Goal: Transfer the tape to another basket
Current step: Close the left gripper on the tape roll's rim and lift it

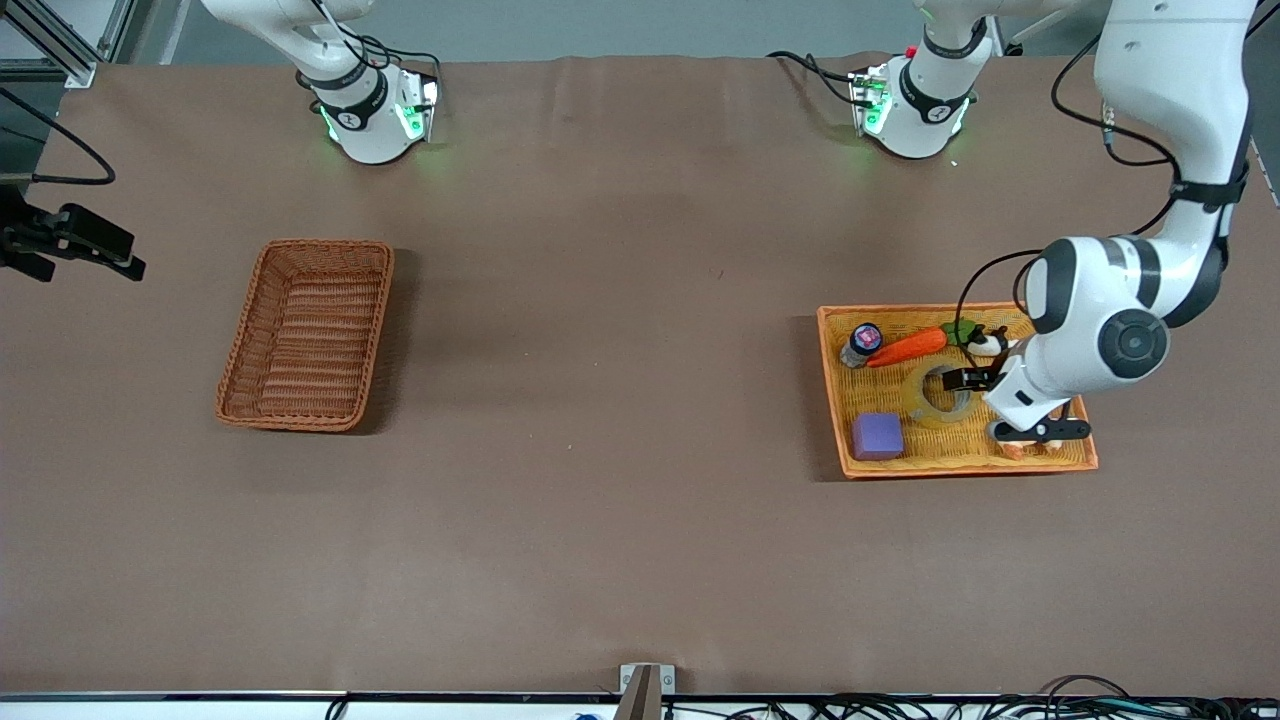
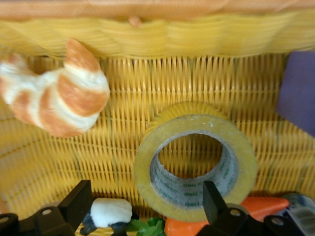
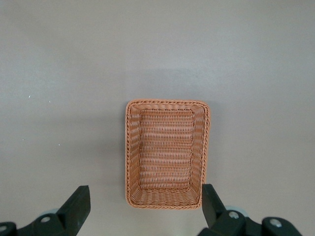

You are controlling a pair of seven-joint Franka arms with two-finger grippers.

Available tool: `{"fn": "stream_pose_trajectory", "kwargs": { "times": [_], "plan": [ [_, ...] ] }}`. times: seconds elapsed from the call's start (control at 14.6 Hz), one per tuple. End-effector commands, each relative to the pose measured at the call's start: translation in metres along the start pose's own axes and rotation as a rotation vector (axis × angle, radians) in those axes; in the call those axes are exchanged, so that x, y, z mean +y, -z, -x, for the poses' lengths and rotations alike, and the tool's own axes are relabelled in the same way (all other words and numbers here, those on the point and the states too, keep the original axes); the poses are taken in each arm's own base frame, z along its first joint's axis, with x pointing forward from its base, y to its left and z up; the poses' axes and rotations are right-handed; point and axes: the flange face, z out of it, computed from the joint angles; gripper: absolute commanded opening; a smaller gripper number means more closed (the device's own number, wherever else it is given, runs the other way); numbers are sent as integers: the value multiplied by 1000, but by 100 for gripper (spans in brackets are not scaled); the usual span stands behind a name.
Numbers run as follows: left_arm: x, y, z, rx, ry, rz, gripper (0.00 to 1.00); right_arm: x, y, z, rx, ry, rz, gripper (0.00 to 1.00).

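The tape (image 1: 938, 396) lies flat in the orange-yellow tray (image 1: 1000, 462) at the left arm's end of the table. In the left wrist view the tape (image 2: 194, 160) is a yellowish ring with a grey core. My left gripper (image 1: 975, 378) is low over the tray and open (image 2: 146, 201); one fingertip (image 2: 210, 194) is over the tape's hole, the other (image 2: 81, 196) outside the ring. The reddish-brown basket (image 1: 305, 335) stands empty at the right arm's end. My right gripper (image 3: 146, 204) is open and empty, high over the table beside the basket (image 3: 167, 152); it shows at the left edge of the front view.
The tray also holds a purple cube (image 1: 877, 436), a toy carrot (image 1: 908, 347), a small jar with a purple lid (image 1: 862, 343), a black-and-white toy (image 2: 109, 212) and a croissant-like toy (image 2: 59, 96). My right gripper (image 1: 75, 240) juts in at the right arm's end.
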Motion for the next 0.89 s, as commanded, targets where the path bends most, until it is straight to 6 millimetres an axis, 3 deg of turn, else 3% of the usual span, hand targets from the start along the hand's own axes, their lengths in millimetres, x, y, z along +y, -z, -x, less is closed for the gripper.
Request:
{"fn": "stream_pose_trajectory", "kwargs": {
  "times": [0.0, 0.14, 0.27, 0.41, 0.55, 0.62, 0.82],
  "plan": [
    [1, -19, -4, -15, -18, 7, 99, 2, -1, 2, -2, 2, -4, 100],
    [1, -23, -5, -16, -26, -1, 98, 2, -1, 3, -3, 2, -4, 100],
    [1, -25, -8, -16, -33, -3, 89, 2, -1, 3, -3, 2, -4, 100],
    [1, -34, -15, -13, -38, -2, 68, 2, -1, 3, -3, 2, -4, 100],
    [1, -28, -15, 0, -40, 0, 35, 2, -1, 3, -3, 2, -4, 100],
    [1, -24, -16, 6, -39, 0, 23, 2, -1, 3, -3, 2, -4, 100],
    [-11, -14, -16, 24, -20, 3, 6, 3, -1, 3, -3, 0, -4, 100]
  ]
}}
